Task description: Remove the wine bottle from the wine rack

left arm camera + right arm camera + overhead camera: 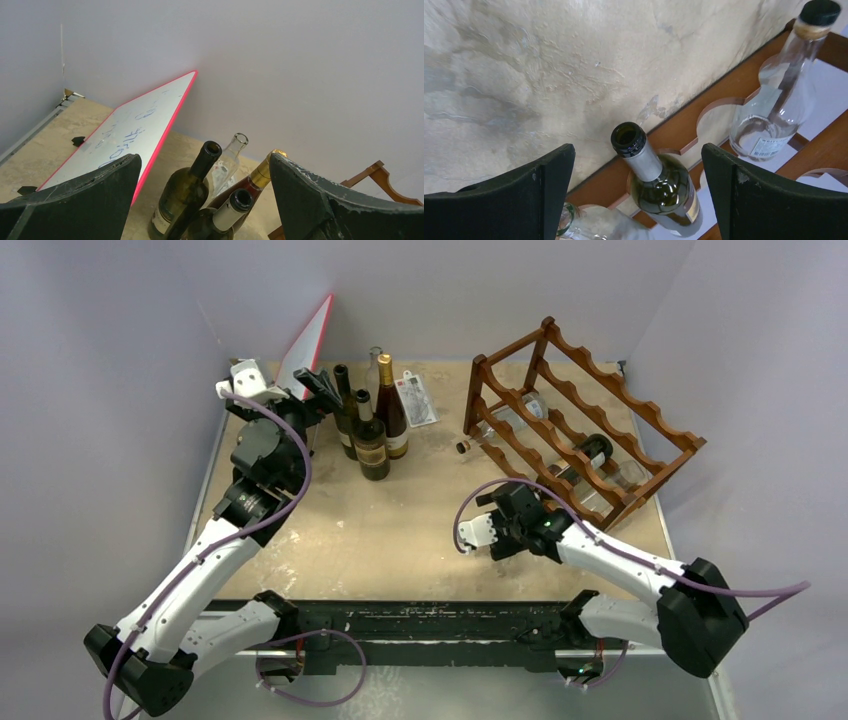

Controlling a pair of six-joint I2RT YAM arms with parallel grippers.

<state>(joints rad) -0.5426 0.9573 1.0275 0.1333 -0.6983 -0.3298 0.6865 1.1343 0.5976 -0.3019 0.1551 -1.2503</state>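
Note:
The wine rack, dark reddish wood with wavy rails, stands at the back right of the table. A dark green wine bottle with a silver neck lies in it, its open mouth toward the table; from above it shows as a dark shape. My right gripper is open, its jaws either side of that bottle's neck and short of touching it. From above, the right gripper hovers just in front of the rack. My left gripper stands open at the back left, nothing between its fingers.
Two clear bottles also lie in the rack. Several bottles stand upright at the back centre, close under the left gripper. A red-edged whiteboard leans on the back wall. A flat labelled item lies beside the bottles.

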